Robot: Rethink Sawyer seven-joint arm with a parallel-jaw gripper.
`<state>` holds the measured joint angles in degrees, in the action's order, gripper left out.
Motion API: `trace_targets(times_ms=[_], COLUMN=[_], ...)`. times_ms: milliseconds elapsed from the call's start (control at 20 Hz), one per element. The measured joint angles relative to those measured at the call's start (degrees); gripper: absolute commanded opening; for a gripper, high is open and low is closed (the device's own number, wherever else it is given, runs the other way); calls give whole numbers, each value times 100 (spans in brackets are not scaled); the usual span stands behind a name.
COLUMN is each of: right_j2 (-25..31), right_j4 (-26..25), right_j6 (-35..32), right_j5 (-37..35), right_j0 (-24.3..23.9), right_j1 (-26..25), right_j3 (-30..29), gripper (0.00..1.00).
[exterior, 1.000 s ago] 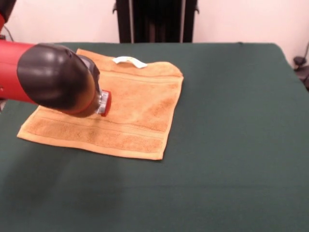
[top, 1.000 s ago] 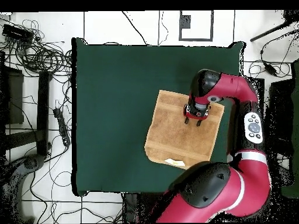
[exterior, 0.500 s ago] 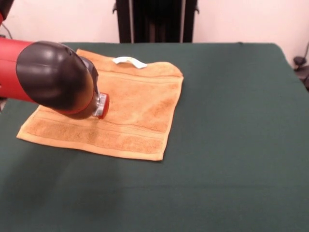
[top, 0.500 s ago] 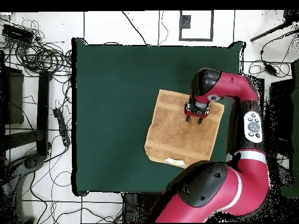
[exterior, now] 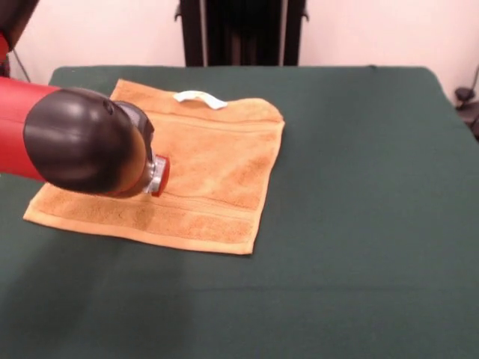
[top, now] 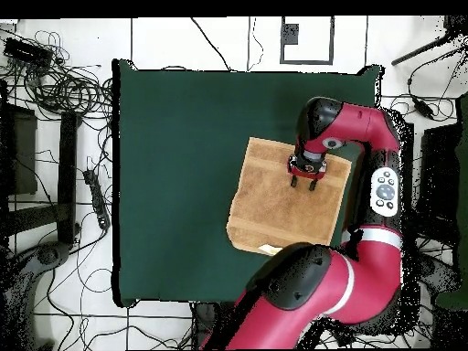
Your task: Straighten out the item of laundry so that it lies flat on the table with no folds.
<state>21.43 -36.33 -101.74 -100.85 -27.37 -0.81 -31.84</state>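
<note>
My end effector [top: 305, 184] above orange-tan terry hand towel [top: 274, 206]; prongs apart, gripping nothing. Towel bulk stretches toward my base over dark green tabletop [top: 183, 164].

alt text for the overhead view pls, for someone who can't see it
A red robot arm reaches over an orange-tan towel spread on a dark green table, its gripper above the towel's far end. Cables lie on the floor beside the table.
</note>
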Motion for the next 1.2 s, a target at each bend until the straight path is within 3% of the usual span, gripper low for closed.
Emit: trace_targets(times_ms=[200, 550, 800, 1200], right_j2=[150, 635, 951, 1776], right_j4=[-310, -823, -1020, -1787], right_j6=[0, 0, 4, 424], right_j5=[-603, -1183, -1262, -1268], right_j0=[165, 218, 197, 196], right_j1=[-330, -619, -662, -645], right_j3=[784, 1572, 1831, 2261], gripper=[100, 100, 100, 100])
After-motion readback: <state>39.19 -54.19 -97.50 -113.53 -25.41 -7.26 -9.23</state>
